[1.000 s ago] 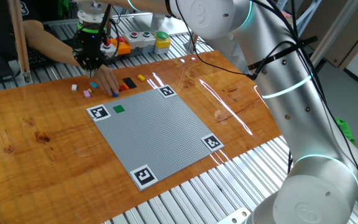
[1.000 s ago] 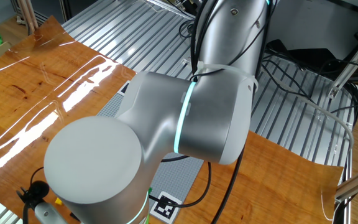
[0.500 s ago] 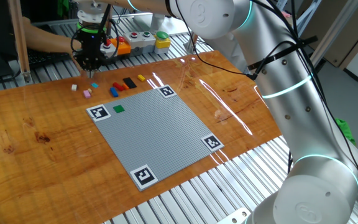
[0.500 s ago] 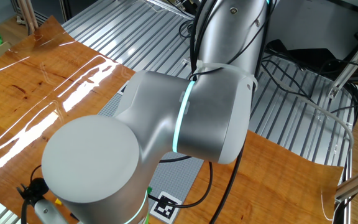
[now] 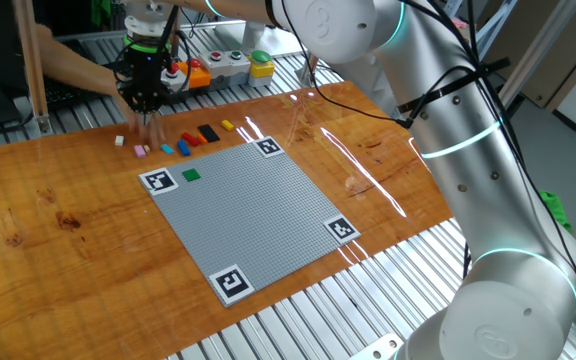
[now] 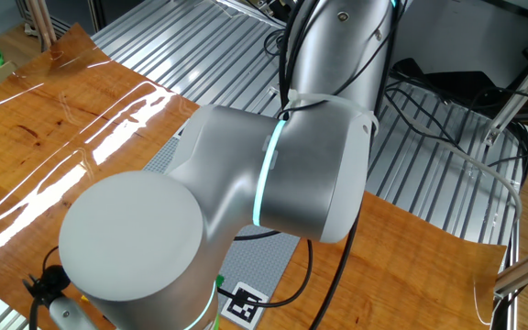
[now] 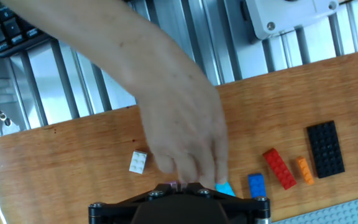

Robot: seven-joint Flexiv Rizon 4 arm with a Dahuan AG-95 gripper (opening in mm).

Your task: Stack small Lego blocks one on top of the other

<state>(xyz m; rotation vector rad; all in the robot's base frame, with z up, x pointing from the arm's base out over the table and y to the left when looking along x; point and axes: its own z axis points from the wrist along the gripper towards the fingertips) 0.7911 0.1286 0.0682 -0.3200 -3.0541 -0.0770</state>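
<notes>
Small Lego blocks lie in a row on the wooden table behind the grey baseplate (image 5: 253,215): white (image 5: 119,141), pink (image 5: 140,150), light blue (image 5: 166,150), blue (image 5: 182,147), red (image 5: 192,140), black (image 5: 208,133) and yellow (image 5: 228,125). A green one (image 5: 191,174) sits on the plate. My gripper (image 5: 146,100) hangs shut above the row's left end, holding nothing. In the hand view a person's hand (image 7: 173,112) lies just ahead of my gripper (image 7: 178,185), between the white block (image 7: 138,162) and the light blue block (image 7: 224,187).
A push-button box (image 5: 223,62) and orange and yellow parts (image 5: 261,65) stand on the metal slats behind the table. A keyboard (image 7: 5,25) lies at the far left. In the other fixed view my own arm (image 6: 246,183) hides nearly everything.
The person's hand, drawn back half a second ago, is again under my gripper. The light blue block now lies closer to the blue one. My gripper has stayed put and shut.
</notes>
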